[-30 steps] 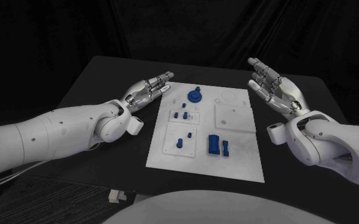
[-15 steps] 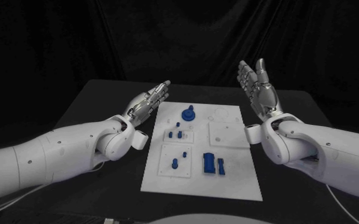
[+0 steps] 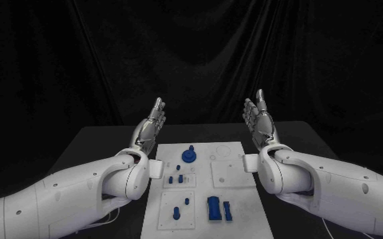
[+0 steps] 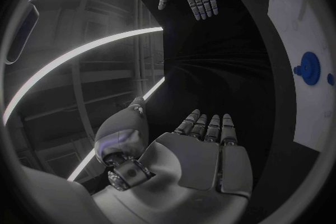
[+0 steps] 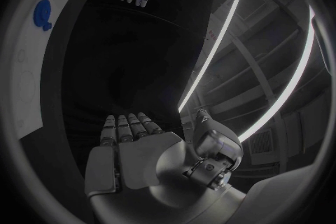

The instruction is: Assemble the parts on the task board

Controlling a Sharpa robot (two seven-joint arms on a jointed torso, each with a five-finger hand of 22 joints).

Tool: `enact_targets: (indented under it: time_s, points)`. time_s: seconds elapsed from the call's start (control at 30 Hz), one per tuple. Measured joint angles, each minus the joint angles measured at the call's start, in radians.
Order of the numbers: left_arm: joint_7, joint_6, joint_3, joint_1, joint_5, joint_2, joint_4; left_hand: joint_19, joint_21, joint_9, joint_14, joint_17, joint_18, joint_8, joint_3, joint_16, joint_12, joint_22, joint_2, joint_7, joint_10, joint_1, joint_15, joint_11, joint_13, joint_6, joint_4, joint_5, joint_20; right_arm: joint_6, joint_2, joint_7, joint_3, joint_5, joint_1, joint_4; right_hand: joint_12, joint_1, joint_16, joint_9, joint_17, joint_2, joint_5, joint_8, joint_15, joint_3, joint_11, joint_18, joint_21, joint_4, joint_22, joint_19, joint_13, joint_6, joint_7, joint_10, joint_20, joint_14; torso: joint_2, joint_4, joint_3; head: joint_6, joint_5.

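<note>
Task board (image 3: 239, 164) flat on table; both hands raised, fingers straight, empty.

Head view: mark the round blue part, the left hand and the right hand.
round blue part (image 3: 189, 155), head view, on its disc.
left hand (image 3: 149, 126), head view, on its straightened fingers.
right hand (image 3: 260, 121), head view, on its straightened fingers.

Head camera looks down over the task board (image 3: 203, 195); wrist cameras, behind each palm, share its round blue part (image 4: 309, 68).
</note>
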Motion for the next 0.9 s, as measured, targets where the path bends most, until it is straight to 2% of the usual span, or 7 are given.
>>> enact_targets:
  time_s: [0.1, 0.17, 0.23, 0.3, 0.47, 0.77, 0.9]
  points:
    - [-0.014, -0.063, 0.01, -0.002, 0.022, 0.003, 0.012, 0.0, 0.0, 0.0, 0.0, 0.0, 0.0, 0.0, 0.012, 0.0, -0.004, 0.0, -0.003, -0.002, 0.0, -0.045, 0.0, 0.0, 0.0, -0.033, -0.024, -0.013, 0.0, -0.008, 0.0, -0.005, 0.0, 0.012, 0.0, 0.0, 0.0, 0.0, 0.0, 0.0, 0.0, 0.0, 0.0, 0.0, 0.0, 0.0, 0.0, 0.0, 0.0, 0.0, 0.0, 0.0, 0.0, 0.0, 0.0, 0.0, 0.0, 0.0, -0.002, -0.0023, 0.0017, 0.005, -0.002]
    - [-0.019, -0.089, 0.013, -0.002, 0.031, 0.004, 0.016, 0.0, 0.0, 0.0, 0.0, 0.0, 0.0, 0.0, 0.019, 0.0, -0.004, 0.0, -0.005, -0.002, 0.0, -0.068, 0.0, 0.0, 0.0, -0.048, -0.031, -0.022, 0.0, -0.011, 0.0, -0.007, 0.0, 0.017, 0.0, 0.0, 0.0, 0.0, 0.0, 0.0, 0.0, 0.0, 0.0, 0.0, 0.0, 0.0, 0.0, 0.0, 0.0, 0.0, 0.0, 0.0, 0.0, 0.0, 0.0, 0.0, 0.0, 0.0, -0.002, -0.003, 0.002, 0.006, -0.002]
    - [-0.025, -0.114, 0.014, -0.003, 0.04, 0.005, 0.019, 0.0, 0.0, 0.0, 0.0, 0.0, -0.016, 0.0, 0.023, 0.0, -0.004, 0.0, -0.006, -0.001, 0.0, -0.094, 0.0, 0.0, 0.0, -0.062, -0.041, -0.043, 0.0, -0.014, 0.0, -0.009, 0.0, 0.021, 0.0, 0.0, 0.0, 0.0, 0.0, 0.0, 0.0, 0.0, 0.0, 0.0, 0.0, 0.0, 0.0, 0.0, 0.0, 0.0, 0.0, 0.0, 0.0, 0.0, 0.0, 0.0, 0.0, 0.0, -0.003, -0.0035, 0.0024, 0.006, -0.002]
    - [-0.03, -0.134, 0.015, -0.003, 0.048, 0.005, 0.02, -0.004, 0.0, 0.0, 0.0, 0.0, -0.016, 0.0, 0.027, 0.0, -0.004, 0.0, -0.007, -0.002, 0.003, -0.117, 0.0, 0.003, 0.0, -0.067, -0.044, -0.063, -0.004, -0.017, 0.0, -0.01, 0.0, 0.025, 0.0, 0.0, 0.0, 0.0, 0.0, 0.0, 0.0, 0.0, 0.0, 0.0, 0.0, 0.0, 0.0, 0.0, 0.0, 0.0, 0.0, 0.0, 0.0, 0.0, 0.0, 0.0, 0.0, 0.0, -0.003, -0.0037, 0.0028, 0.006, -0.002]
    - [-0.039, -0.16, 0.015, -0.003, 0.061, 0.005, 0.02, -0.004, 0.0, 0.0, 0.0, -0.001, -0.016, 0.0, 0.029, 0.0, -0.004, 0.0, -0.009, -0.002, 0.004, -0.17, 0.0, 0.003, 0.0, -0.083, -0.052, -0.092, -0.004, -0.021, 0.0, -0.012, 0.0, 0.031, 0.0, 0.0, 0.0, 0.0, 0.0, 0.0, 0.0, 0.0, 0.0, 0.0, 0.0, 0.0, 0.0, 0.0, 0.0, 0.0, 0.0, 0.0, 0.0, 0.0, 0.0, 0.0, 0.0, 0.0, -0.003, -0.0042, 0.0031, 0.007, -0.002]
    - [-0.046, -0.18, 0.015, -0.004, 0.071, 0.005, 0.02, -0.004, 0.0, 0.0, 0.0, -0.001, -0.016, 0.0, 0.034, 0.0, -0.004, 0.0, -0.011, -0.002, 0.004, -0.241, 0.0, 0.003, 0.0, -0.09, -0.057, -0.108, -0.004, -0.024, 0.0, -0.015, 0.0, 0.036, 0.0, 0.0, 0.0, 0.0, 0.0, 0.001, 0.0, 0.0, 0.0, 0.0, 0.0, 0.0, 0.0, 0.0, 0.0, 0.0, 0.0, 0.0, 0.0, 0.0, 0.0, 0.0, 0.0, 0.0, -0.004, -0.0043, 0.0033, 0.007, -0.002]
    - [-0.047, -0.183, 0.015, -0.004, 0.073, 0.005, 0.02, -0.004, 0.0, 0.0, 0.0, -0.001, -0.015, 0.0, 0.034, 0.0, -0.003, 0.0, -0.009, -0.002, 0.004, -0.361, 0.0, 0.003, 0.001, -0.09, -0.057, -0.111, -0.004, -0.025, 0.0, -0.015, 0.0, 0.037, 0.0, 0.0, 0.0, 0.0, 0.0, 0.0, 0.0, 0.0, 0.0, 0.0, 0.0, 0.0, 0.0, 0.0, 0.0, 0.0, 0.0, 0.0, 0.0, 0.0, 0.0, 0.0, 0.0, 0.0, -0.004, -0.0044, 0.0033, 0.007, -0.002]
